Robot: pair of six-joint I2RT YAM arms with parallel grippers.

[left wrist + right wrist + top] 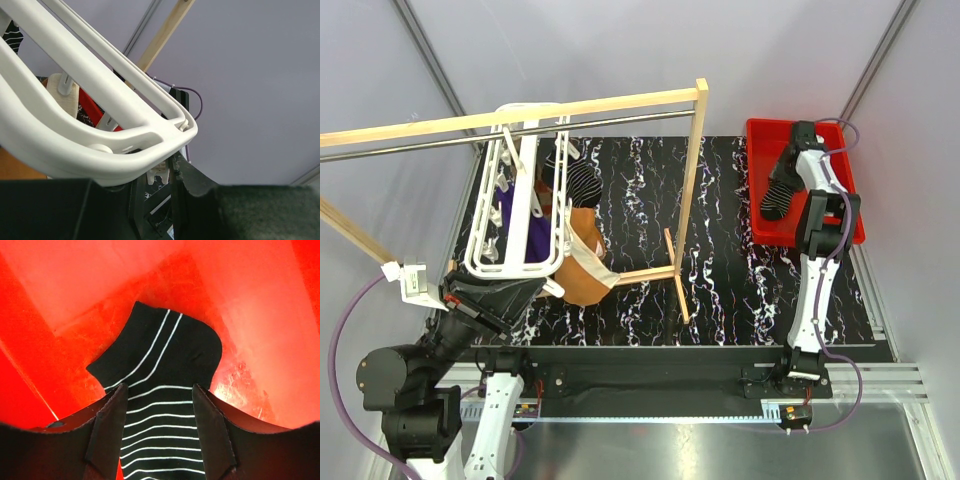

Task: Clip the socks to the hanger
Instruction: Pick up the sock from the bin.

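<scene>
In the red bin, black white-striped sock between parted right claw fingers, seemingly ungripped.

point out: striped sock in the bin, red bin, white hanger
striped sock point(160, 385): right wrist view, middle of the sock between the gripper fingers.
red bin point(760, 135): top external view, far left rim.
white hanger point(100, 102): left wrist view, a frame bar near its rounded corner.
</scene>
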